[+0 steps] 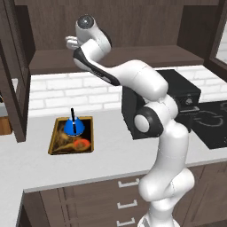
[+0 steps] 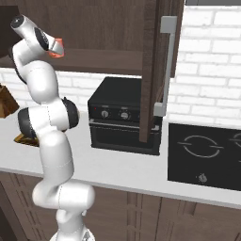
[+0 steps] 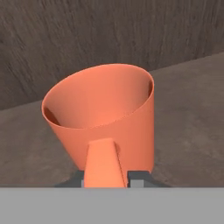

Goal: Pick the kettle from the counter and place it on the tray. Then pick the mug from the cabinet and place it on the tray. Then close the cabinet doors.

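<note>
The orange mug stands large in the hand view, on the dark cabinet shelf, its handle toward me. My gripper has a finger on each side of that handle and looks shut on it. From the right base view the mug shows at the hand, up inside the cabinet. My gripper reaches over the shelf. The blue kettle sits upright on the gold-rimmed tray on the counter. Both cabinet doors stand open: the left door and the right door.
A black oven sits on the counter right of the arm, with a black hob beyond it. The open right door's silver handle hangs over the oven. A brown knife block is at the left edge. Drawer fronts lie below the counter.
</note>
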You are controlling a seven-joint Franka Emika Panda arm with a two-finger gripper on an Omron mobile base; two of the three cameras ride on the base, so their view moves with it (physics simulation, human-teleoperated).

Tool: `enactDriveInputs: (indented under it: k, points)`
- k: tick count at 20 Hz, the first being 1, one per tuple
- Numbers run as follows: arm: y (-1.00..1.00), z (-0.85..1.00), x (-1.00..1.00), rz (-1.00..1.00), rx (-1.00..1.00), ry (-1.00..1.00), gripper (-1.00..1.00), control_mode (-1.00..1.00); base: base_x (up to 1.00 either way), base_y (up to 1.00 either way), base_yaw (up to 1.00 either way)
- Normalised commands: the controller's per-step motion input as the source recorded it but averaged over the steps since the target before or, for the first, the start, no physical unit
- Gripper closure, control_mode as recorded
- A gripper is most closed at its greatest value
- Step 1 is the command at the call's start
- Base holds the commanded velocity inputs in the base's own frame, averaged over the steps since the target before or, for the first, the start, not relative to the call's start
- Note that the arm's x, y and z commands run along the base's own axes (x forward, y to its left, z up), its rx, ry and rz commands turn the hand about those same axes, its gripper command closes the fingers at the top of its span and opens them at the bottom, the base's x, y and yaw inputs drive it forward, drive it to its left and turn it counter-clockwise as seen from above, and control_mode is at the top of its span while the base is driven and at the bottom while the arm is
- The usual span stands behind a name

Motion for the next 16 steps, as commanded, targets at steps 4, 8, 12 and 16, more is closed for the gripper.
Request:
enactDriveInputs:
  k: [4,8,12,16]
  points:
    - [0.00,-0.25,-0.09,-0.04,0.00,-0.07,1.00,-1.00,0.00,0.00,0.00]
    - [0.00,-0.22,-0.31,0.00,0.00,-0.13,1.00,-1.00,0.00,0.00,0.00]
    - [0.00,-0.07,-0.61,0.00,0.00,-0.18,1.00,-1.00,0.00,0.00,0.00]
    - [0.00,0.00,-0.81,0.16,0.00,-0.15,1.00,-1.00,0.00,0.00,0.00]
